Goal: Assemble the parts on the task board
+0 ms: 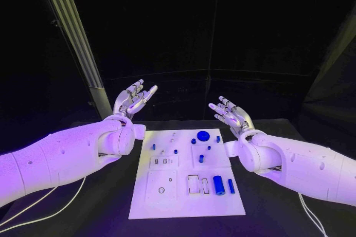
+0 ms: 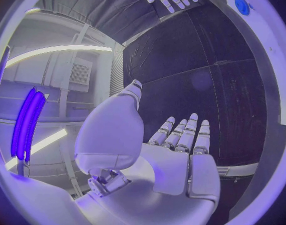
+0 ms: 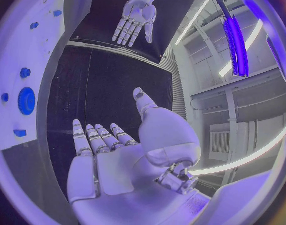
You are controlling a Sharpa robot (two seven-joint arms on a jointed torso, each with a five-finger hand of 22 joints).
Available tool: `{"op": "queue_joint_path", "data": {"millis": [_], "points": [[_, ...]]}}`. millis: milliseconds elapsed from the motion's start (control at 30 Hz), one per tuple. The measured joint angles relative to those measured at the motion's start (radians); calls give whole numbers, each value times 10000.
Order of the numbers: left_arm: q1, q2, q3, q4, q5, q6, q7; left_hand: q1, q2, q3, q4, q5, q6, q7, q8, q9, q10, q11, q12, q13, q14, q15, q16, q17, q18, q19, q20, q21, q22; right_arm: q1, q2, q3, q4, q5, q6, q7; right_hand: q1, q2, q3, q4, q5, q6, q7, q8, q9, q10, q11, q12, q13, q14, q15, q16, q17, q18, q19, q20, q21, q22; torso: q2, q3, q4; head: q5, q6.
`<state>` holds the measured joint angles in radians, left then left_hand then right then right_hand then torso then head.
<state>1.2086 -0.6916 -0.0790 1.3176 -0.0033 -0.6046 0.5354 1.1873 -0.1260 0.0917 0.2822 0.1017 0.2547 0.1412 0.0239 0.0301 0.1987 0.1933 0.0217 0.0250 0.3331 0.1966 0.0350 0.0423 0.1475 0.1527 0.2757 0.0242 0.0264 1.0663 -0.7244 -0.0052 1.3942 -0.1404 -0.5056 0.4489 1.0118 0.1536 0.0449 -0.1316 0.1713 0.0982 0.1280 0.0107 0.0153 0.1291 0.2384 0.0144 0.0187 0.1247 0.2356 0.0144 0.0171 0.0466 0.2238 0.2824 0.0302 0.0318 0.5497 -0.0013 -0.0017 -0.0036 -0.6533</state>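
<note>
The white task board [image 1: 185,201] lies in the middle of the black table. On it I see a round blue disc [image 1: 203,135] near its far edge, small blue pieces [image 1: 154,146] around the middle, and a blue cylinder [image 1: 219,185] with a thinner blue pin [image 1: 231,185] beside it toward the near right. My left hand [image 1: 134,99] is raised beyond the board's far left corner, fingers spread, holding nothing. My right hand [image 1: 231,113] is raised beyond the far right corner, likewise spread and empty. The left hand [image 2: 180,150] and right hand [image 3: 111,150] show flat palms in their wrist views.
A pale upright post [image 1: 82,52] stands behind my left hand. White cables [image 1: 45,206] trail on the table at the near left, and another cable [image 1: 310,216] at the near right. Black table surface surrounds the board.
</note>
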Motion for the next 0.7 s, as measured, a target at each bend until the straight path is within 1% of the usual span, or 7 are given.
{"op": "queue_joint_path", "data": {"millis": [100,267,333,433,533,600,700], "points": [[11,7,-11,-29,-43,209,73,353,9,53,104,66,137,-3,48,15,107,107,19,14,158,56,1,19,1,51,90,39,18,27,80,-9,-257,-423,721,-149,256,47,35,-136,8,129,11,14,20,122,122,40,21,142,131,37,26,1,53,53,0,12,0,-1,0,-1,-1],[10,8,-14,-34,-79,395,138,436,92,80,131,66,233,13,48,26,258,258,20,30,416,118,83,60,0,149,171,79,52,55,153,-14,-489,-918,1564,-333,842,71,117,-480,8,879,50,205,116,1142,218,252,128,1420,178,360,163,159,653,94,222,128,0,-1,-1,-2,-1],[6,8,-17,-38,-90,453,152,551,207,124,87,66,415,19,70,43,541,380,93,68,1081,183,257,155,-1,458,167,214,106,60,160,-17,-551,-1100,1784,-387,1104,66,141,-642,8,1416,89,308,174,1887,222,399,191,2253,139,559,222,384,1336,93,447,241,0,-1,-1,-2,-1],[-16,-57,-98,-21,-87,742,149,722,378,152,59,66,908,50,155,95,1676,625,316,177,2965,340,814,422,0,1552,163,624,323,65,50,-20,-865,-1982,1768,-427,1473,22,167,-880,8,2517,170,521,285,3462,150,707,300,3844,-11,929,332,637,2618,84,918,453,9,-5,-7,-37,-185],[-30,-207,-147,114,-78,986,140,825,619,178,33,29,1804,108,349,181,3567,650,724,336,4078,326,1245,554,-2,3357,162,1286,645,100,-70,-16,-1023,-2826,1631,-485,1753,-18,174,-1086,8,3755,266,749,392,4917,17,990,380,5295,-212,1238,401,874,3753,60,1359,610,39,-6,-13,-58,-222],[-30,-320,-155,219,-77,1094,139,802,769,118,-27,29,3029,187,611,308,5436,445,1237,490,5021,45,1647,679,74,4825,134,1910,915,154,-66,-16,-1046,-3282,1562,-524,1942,-29,191,-1203,8,4569,337,882,445,5712,-89,1127,402,6125,-355,1389,424,941,4398,17,1603,679,73,-6,-12,-70,-215],[-23,-488,-172,411,-77,1244,139,665,961,-187,-58,29,4769,420,943,437,6722,120,1633,518,6288,-346,2105,913,233,6031,-1,2461,1103,310,-57,-13,-1103,-4005,1493,-570,2109,-47,265,-1312,8,5750,501,1050,504,6755,-271,1250,418,7249,-594,1546,451,1094,5286,-116,1949,761,141,-6,-6,-100,-179]]}}
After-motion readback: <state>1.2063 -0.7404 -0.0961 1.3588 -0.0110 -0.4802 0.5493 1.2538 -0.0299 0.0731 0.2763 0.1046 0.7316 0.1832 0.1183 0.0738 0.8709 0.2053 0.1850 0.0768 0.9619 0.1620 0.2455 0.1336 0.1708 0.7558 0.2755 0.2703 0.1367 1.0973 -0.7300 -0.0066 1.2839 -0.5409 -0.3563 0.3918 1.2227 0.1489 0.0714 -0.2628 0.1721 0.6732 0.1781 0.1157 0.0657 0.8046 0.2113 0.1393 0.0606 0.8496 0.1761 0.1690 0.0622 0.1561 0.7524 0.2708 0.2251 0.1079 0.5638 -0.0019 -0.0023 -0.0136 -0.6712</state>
